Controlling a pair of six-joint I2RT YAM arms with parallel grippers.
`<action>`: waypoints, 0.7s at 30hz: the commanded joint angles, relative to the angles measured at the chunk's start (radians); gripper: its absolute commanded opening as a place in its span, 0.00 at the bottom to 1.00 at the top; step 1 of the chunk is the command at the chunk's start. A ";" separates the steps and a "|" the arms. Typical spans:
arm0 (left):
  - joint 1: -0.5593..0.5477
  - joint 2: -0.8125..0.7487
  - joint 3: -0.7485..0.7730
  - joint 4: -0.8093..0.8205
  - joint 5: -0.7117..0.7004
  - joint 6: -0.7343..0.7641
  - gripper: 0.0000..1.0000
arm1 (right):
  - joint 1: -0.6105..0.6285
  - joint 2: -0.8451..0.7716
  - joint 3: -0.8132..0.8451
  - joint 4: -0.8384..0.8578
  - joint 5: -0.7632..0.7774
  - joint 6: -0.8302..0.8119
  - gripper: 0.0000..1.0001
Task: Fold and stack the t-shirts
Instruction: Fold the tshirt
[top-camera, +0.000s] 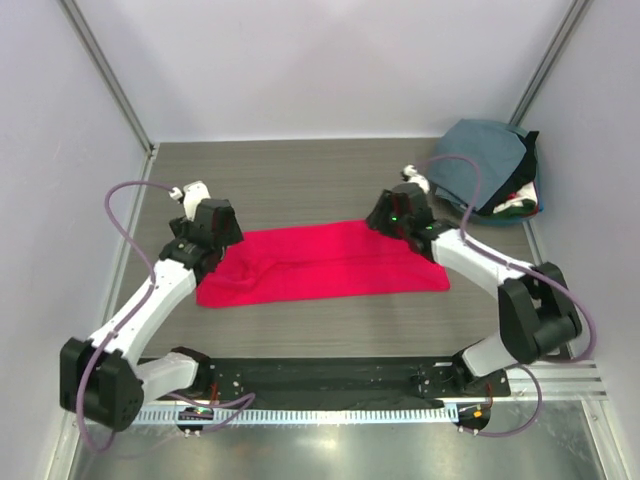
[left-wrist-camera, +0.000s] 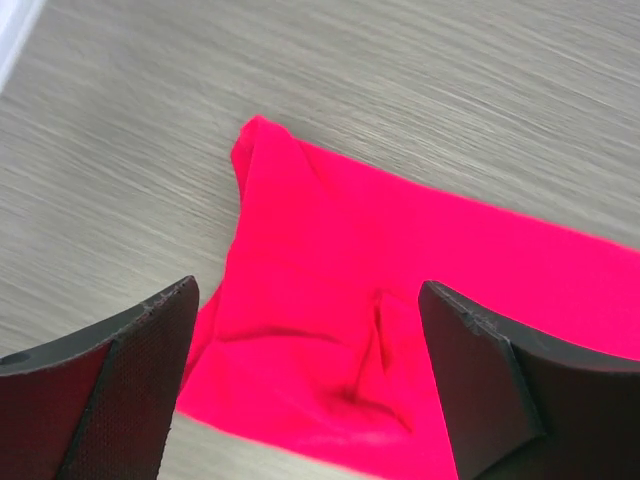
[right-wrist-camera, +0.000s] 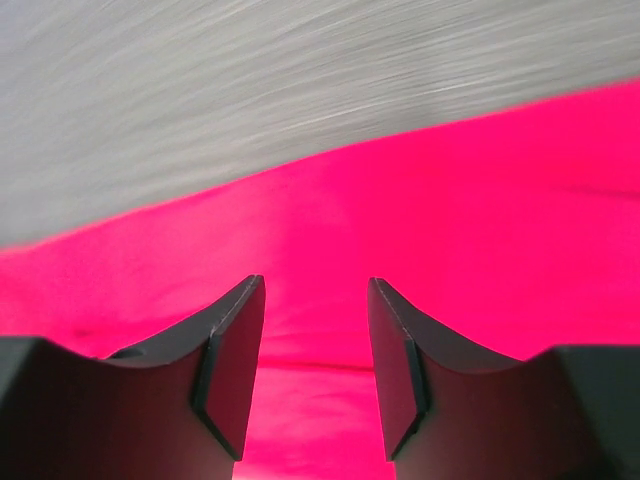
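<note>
Fold seemingly half done: red t-shirt (top-camera: 325, 262) lies in a long strip; other t-shirts (top-camera: 490, 180) heaped aside; left jaws wide, right jaws narrower, both empty.

**Table** (top-camera: 300, 185): grey wood-grain top.

**Red shirt** (top-camera: 320, 262): flat at mid-table, folded into a long band running left to right. The left end is rumpled, with a few creases and a small corner poking out toward the far side. The right end is squarer.

**Pile** (top-camera: 490, 180): beyond the red shirt and to its right, in the far corner, apart from it. A grey-blue shirt (top-camera: 478, 160) lies on top, with dark cloth (top-camera: 520, 165) under it. Scraps of white and red show at the pile's right edge.

**Base plate** (top-camera: 330, 378): black, on the near side of the red shirt along the table's edge. A strip of bare top lies between the two.
</note>
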 joint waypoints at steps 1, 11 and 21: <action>0.069 0.083 0.000 0.158 0.126 -0.050 0.87 | 0.096 0.109 0.111 0.117 -0.169 0.034 0.49; 0.290 0.416 0.095 0.316 0.361 -0.076 0.61 | 0.300 0.482 0.424 0.194 -0.340 0.049 0.44; 0.359 0.565 0.139 0.259 0.298 -0.165 0.52 | 0.343 0.772 0.671 0.231 -0.377 0.144 0.37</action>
